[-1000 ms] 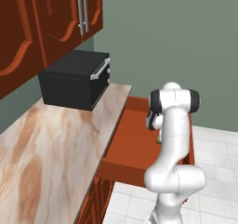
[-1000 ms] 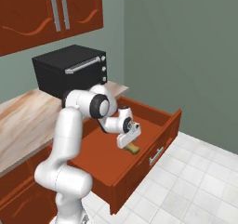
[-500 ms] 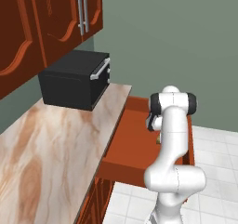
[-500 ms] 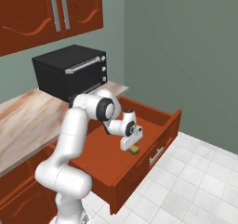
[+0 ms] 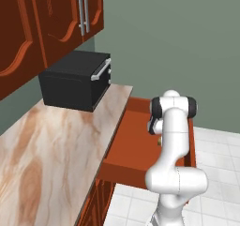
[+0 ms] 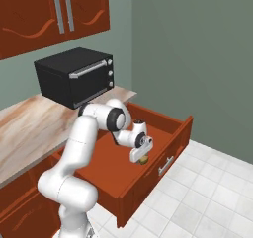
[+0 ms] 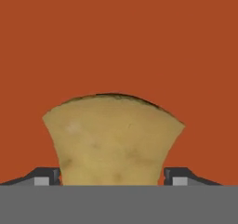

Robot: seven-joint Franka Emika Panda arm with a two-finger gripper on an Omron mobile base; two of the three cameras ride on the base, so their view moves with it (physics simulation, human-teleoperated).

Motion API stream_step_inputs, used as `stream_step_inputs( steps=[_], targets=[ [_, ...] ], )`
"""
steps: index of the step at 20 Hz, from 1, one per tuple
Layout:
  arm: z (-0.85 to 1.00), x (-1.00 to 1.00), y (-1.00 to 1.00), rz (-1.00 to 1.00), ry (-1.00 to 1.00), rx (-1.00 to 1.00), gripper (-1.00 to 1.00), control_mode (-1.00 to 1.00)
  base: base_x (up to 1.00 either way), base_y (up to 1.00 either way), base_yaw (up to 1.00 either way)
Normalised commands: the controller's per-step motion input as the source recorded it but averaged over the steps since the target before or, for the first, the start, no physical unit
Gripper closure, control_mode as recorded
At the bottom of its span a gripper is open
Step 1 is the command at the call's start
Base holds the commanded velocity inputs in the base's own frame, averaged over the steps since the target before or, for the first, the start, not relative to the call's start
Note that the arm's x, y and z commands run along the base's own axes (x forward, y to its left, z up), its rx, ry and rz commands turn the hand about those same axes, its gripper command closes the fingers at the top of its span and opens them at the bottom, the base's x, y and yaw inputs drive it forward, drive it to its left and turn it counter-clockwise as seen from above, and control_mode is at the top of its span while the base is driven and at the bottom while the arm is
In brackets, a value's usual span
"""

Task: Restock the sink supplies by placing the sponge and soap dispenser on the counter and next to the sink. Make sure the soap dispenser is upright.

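Arm bent forward and down, wrist low; fingers (image 7: 46, 176) spread apart (tips barely showing).

Legible text, labels, brands, numbers, signs: I find none. The microwave (image 6: 74, 76) carries small round front knobs, and any markings on them look too small for me to read.

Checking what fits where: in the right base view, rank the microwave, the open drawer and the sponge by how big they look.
1. Drawer, largest, though it sits nearer the camera.
2. Microwave.
3. Sponge, far smallest, mostly hidden under the hand.
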Motion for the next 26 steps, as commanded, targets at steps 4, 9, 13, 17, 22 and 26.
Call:
stream_step_inputs(
  steps=[4, 9, 13, 17, 22, 26],
  targets=[
    [-0.49, 0.00, 0.00, 0.00, 0.00, 0.00, 1.00, -1.00, 0.00, 0.00, 0.00],
    [-0.23, 0.00, 0.00, 0.00, 0.00, 0.02, 1.00, -1.00, 0.00, 0.00, 0.00],
    [0.24, -0.23, 0.09, 0.01, -0.09, 0.00, 1.00, -1.00, 0.00, 0.00, 0.00],
    [0.98, -0.87, 0.27, 0.01, -0.16, -0.03, 1.00, -1.00, 0.00, 0.00, 0.00],
    [1.00, -0.77, 0.50, 0.00, -0.16, -0.04, 1.00, -1.00, 0.00, 0.00, 0.00],
    [1.00, -0.74, 0.41, 0.00, -0.03, 0.00, 1.00, -1.00, 0.00, 0.00, 0.00]
  ],
)
